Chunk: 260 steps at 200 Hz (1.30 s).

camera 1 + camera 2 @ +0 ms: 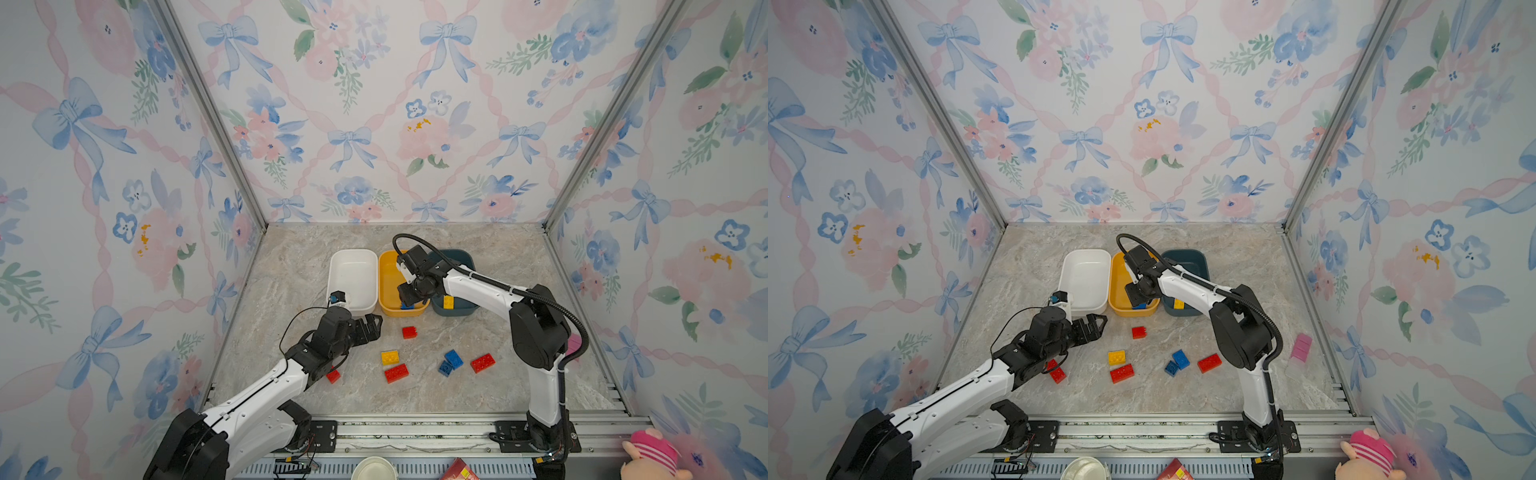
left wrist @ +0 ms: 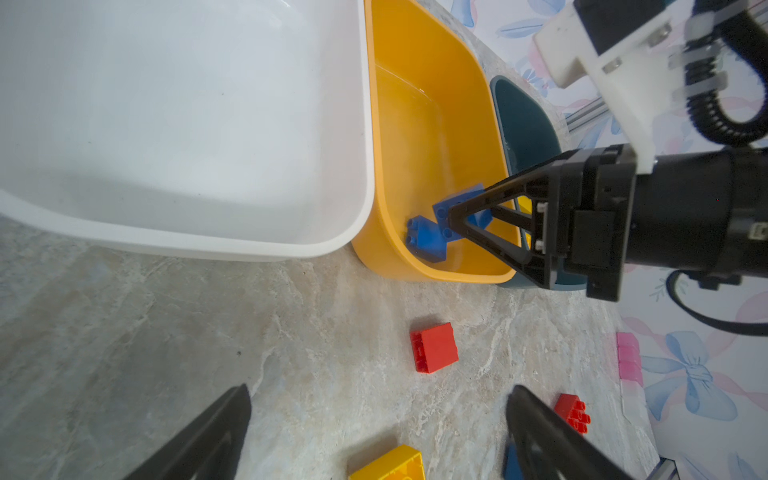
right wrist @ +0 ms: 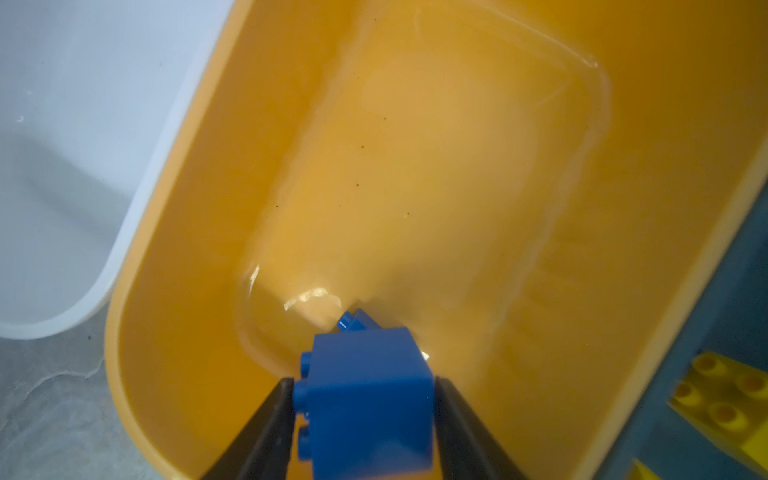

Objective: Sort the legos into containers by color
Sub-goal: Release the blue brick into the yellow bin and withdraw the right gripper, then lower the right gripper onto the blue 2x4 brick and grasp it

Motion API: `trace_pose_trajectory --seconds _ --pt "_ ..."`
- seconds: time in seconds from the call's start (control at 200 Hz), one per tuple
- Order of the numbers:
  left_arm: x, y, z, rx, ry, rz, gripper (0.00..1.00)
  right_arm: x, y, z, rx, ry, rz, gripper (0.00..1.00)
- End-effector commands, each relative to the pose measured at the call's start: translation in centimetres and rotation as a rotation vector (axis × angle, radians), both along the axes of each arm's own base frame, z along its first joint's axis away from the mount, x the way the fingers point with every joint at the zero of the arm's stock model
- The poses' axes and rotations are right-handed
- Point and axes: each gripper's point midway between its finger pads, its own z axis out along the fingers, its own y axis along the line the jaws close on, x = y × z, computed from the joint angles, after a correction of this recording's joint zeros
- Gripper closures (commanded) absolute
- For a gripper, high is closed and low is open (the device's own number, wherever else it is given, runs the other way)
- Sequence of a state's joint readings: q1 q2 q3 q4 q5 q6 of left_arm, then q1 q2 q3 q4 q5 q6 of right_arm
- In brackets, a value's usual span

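Blue plastic fills the right gripper (image 3: 362,386): its fingers press on a blue brick (image 2: 461,208), one against the studs and one against the opposite face, so the brick hangs on its side. It sits low inside the yellow tub (image 1: 384,266), the middle of three tubs set in a row toward the tabletop's (image 1: 291,270) far edge, at the tub's near end. A second blue brick (image 2: 426,241) lies on the tub floor just beside and below it. The drop therefore looks straight down and short, with the tub's near wall close by. Letting go here should land the brick next to its twin, though it may tip onto it. The teal tub (image 1: 465,257) holds a yellow brick (image 1: 448,301), and the white tub (image 1: 353,270) is bare. The left gripper (image 1: 374,326) hovers spread wide and empty off the white tub's near corner. It is the nearer tool to the red square brick (image 1: 409,332), which lies just beyond its fingertips toward the tabletop's middle.
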<state>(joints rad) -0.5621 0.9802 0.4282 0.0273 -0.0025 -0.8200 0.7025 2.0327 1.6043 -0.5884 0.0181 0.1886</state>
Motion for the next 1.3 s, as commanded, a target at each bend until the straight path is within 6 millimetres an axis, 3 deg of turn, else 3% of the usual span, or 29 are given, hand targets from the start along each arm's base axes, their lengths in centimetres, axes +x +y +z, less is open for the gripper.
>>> trace_pose_trajectory --seconds 0.0,0.35,0.505,0.62,0.665,0.84,0.99,1.295 --pt "-0.2 0.4 0.0 0.016 -0.002 -0.004 0.02 1.0 -0.3 1.8 0.013 -0.033 -0.034 0.32" --pt "0.0 0.3 0.3 0.017 -0.010 -0.006 0.02 -2.9 -2.0 4.6 0.069 -0.004 -0.033 0.26" --pt "-0.1 0.3 0.2 0.018 -0.007 -0.008 0.02 -5.6 -3.7 5.6 0.068 0.012 -0.028 0.26" --pt "0.0 0.3 0.2 0.020 -0.007 -0.005 0.02 -7.7 -5.3 5.0 0.036 0.044 -0.027 0.26" --pt "0.0 0.3 0.3 0.019 -0.010 -0.004 0.02 -8.5 -6.0 5.7 0.042 0.033 -0.024 0.26" --pt "0.1 0.2 0.3 0.020 -0.007 -0.007 0.02 -11.4 -8.6 4.8 0.017 0.059 -0.030 0.26" --pt "0.1 0.2 0.3 0.022 -0.005 -0.008 0.02 -13.5 -10.6 2.7 -0.027 0.106 -0.054 0.28" --pt "0.2 0.2 0.2 0.023 -0.001 -0.008 0.02 -15.3 -12.7 -1.5 -0.105 0.156 -0.085 0.34"
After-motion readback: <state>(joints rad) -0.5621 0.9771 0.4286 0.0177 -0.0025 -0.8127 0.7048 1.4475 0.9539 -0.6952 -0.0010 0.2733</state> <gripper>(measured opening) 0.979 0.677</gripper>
